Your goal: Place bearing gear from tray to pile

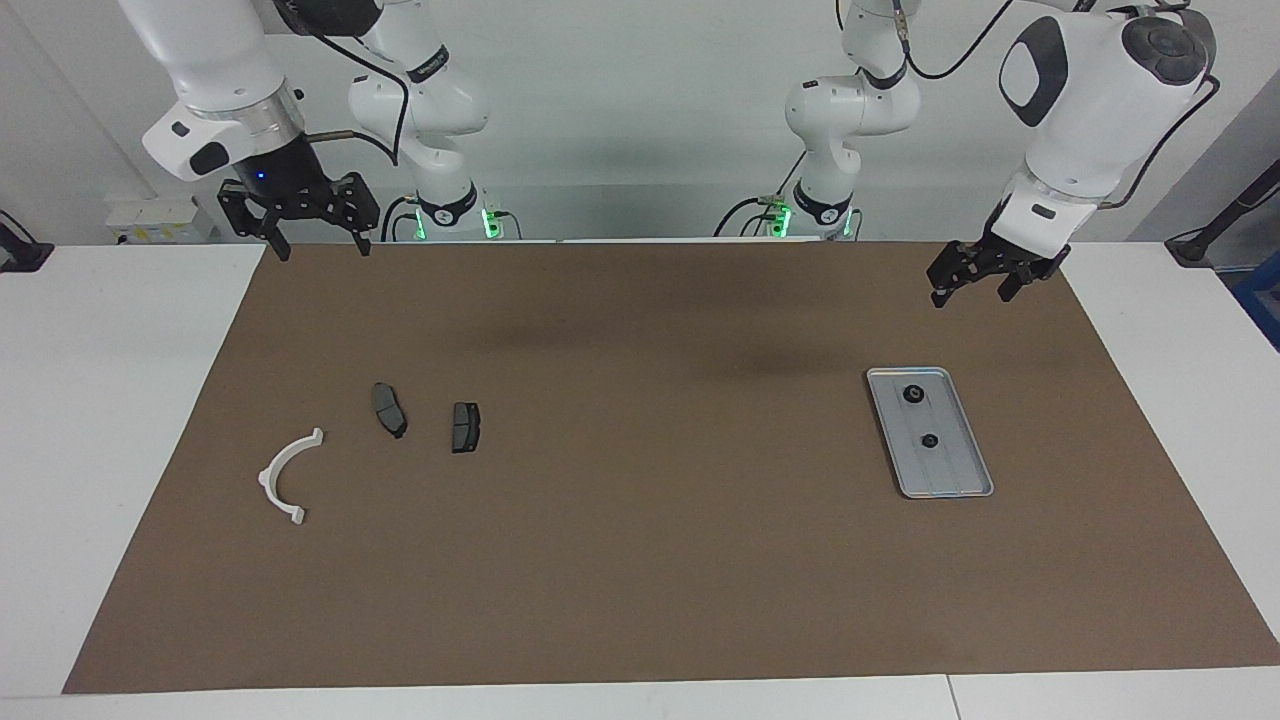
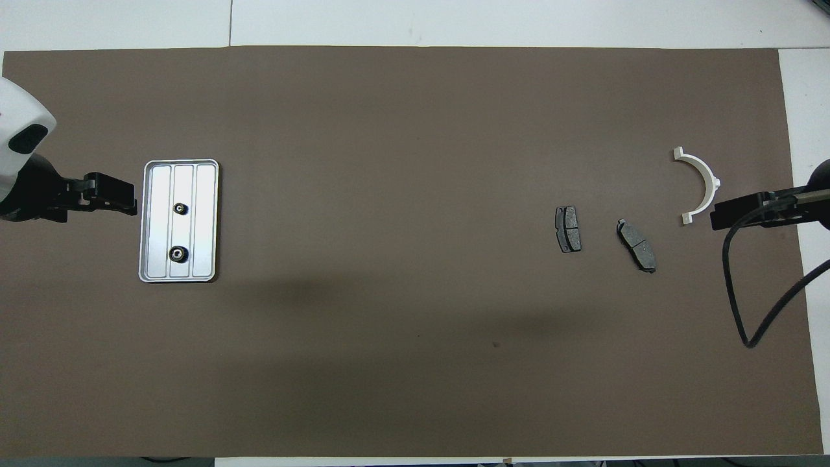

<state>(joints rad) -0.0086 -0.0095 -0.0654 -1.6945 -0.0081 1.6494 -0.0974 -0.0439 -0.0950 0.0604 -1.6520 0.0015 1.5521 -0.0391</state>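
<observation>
The silver-grey ridged tray [image 1: 952, 478] [image 2: 205, 194] lies toward the left arm's end of the table. Two small dark bearing gears rest in it, one [image 1: 912, 394] [image 2: 177, 253] nearer to the robots than the other [image 1: 929, 440] [image 2: 181, 208]. The pile is a white semicircular bracket [image 1: 288, 475] [image 2: 700, 185] and two dark grey pads [image 1: 389, 409] [image 2: 637, 245], [image 1: 465, 426] [image 2: 568, 229] toward the right arm's end. My left gripper [image 1: 972, 290] [image 2: 130, 202] hangs open and empty over the mat beside the tray. My right gripper [image 1: 325, 245] [image 2: 718, 217] waits open over the mat's edge near the bracket.
A brown mat [image 1: 640, 560] [image 2: 402, 130] covers most of the white table [image 1: 110, 400]. A black cable [image 2: 746, 311] trails from the right arm over the mat.
</observation>
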